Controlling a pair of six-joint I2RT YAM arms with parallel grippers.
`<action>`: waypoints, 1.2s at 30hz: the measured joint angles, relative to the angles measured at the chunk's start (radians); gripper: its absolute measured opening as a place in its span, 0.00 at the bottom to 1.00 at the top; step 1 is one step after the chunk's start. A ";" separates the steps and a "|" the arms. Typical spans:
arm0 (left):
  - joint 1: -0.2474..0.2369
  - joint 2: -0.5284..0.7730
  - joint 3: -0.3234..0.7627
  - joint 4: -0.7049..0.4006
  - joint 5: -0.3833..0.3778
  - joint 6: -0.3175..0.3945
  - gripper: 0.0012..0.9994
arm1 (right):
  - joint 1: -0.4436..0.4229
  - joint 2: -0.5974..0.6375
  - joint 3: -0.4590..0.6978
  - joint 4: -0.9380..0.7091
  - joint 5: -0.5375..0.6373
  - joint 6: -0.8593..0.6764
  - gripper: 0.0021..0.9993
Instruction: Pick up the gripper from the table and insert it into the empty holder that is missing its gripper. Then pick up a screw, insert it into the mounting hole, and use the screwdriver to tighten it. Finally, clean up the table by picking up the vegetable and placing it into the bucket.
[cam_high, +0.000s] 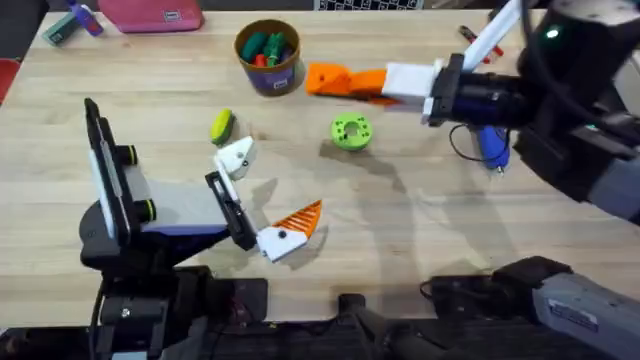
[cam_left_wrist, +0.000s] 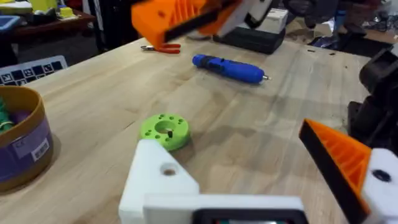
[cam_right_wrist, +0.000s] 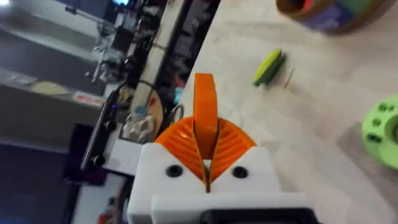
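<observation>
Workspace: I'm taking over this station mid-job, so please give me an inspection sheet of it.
Surface: wooden table, no spills seen.
Job's things: gripper clamped upright between orange pads; holder on the left arm, without a wedge; screwdriver lying flat; vegetable on the table beside the holder; bucket upright, colourful bits inside.
Clutter: green disc; red-handled pliers; pink case.
Grippers: left gripper open; right gripper shut on the gripper.
Cables: black cable looping by the screwdriver.
Surroundings: dark equipment beyond the table edge.
</observation>
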 joint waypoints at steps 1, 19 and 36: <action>0.000 0.000 0.000 0.000 0.000 0.000 0.99 | -0.006 0.021 -0.005 0.009 -0.036 0.010 0.01; 0.000 0.000 0.000 0.000 0.000 0.000 0.99 | -0.033 0.454 0.011 0.253 -0.571 0.048 0.01; 0.000 0.000 0.000 0.000 0.000 0.000 0.99 | 0.095 0.572 0.159 0.191 -0.639 0.102 0.01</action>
